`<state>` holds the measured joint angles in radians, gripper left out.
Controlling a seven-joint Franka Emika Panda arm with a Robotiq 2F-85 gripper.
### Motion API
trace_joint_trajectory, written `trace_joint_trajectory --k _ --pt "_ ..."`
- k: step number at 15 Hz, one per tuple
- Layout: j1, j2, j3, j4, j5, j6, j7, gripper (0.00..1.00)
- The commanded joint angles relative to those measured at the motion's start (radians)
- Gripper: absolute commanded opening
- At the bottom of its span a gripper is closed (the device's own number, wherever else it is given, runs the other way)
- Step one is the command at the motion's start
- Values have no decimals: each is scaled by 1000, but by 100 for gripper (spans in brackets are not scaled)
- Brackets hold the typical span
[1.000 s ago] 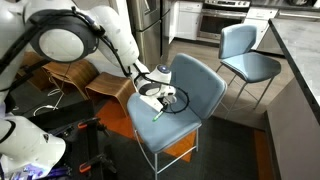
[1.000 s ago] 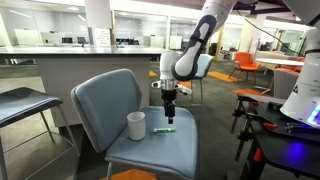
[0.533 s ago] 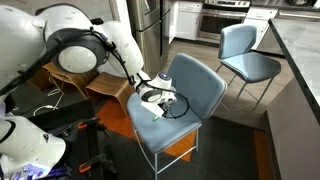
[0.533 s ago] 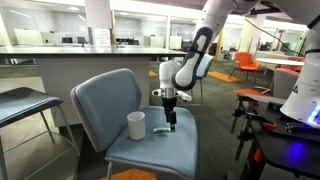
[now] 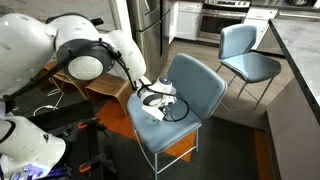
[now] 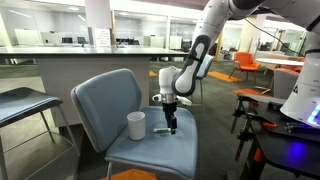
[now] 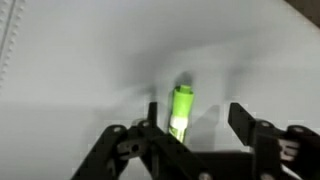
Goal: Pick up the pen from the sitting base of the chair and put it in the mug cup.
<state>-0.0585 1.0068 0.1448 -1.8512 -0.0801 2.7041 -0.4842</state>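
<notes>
The thin green pen [image 7: 181,110], lying on the blue-grey padded chair seat [image 6: 150,152] at three o'clock of the small white ceramic mug [image 6: 136,125], is straddled by the spread black gripper [image 7: 197,125] and should be centred before closing.

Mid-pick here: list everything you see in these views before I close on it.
chair: one, blue-grey, centre
mug cup: one, white, upright on that chair's seat
pen: one, green, flat on the seat beside the mug cup
second padded chair: one, blue-grey, further back
wooden chairs: apparently two, brown, beside the arm
orange chair: one, far background
arm: one, white, over the seat
claw: one, dark, open, fingers either side of the pen
</notes>
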Motion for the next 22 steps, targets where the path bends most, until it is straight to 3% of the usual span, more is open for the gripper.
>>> trace_joint_trajectory --k 1,5,8,9,15,22 --pt "8 14 -6 31 -35 -38 35 48" --pt "15 18 -8 36 -51 -41 36 16" --pt "23 6 -12 36 -67 -65 32 0" --pt "34 -9 -19 33 -84 -86 25 5" --pt "133 -103 -88 52 -251 -260 27 5" --pt "224 -173 -180 93 -407 -268 138 5"
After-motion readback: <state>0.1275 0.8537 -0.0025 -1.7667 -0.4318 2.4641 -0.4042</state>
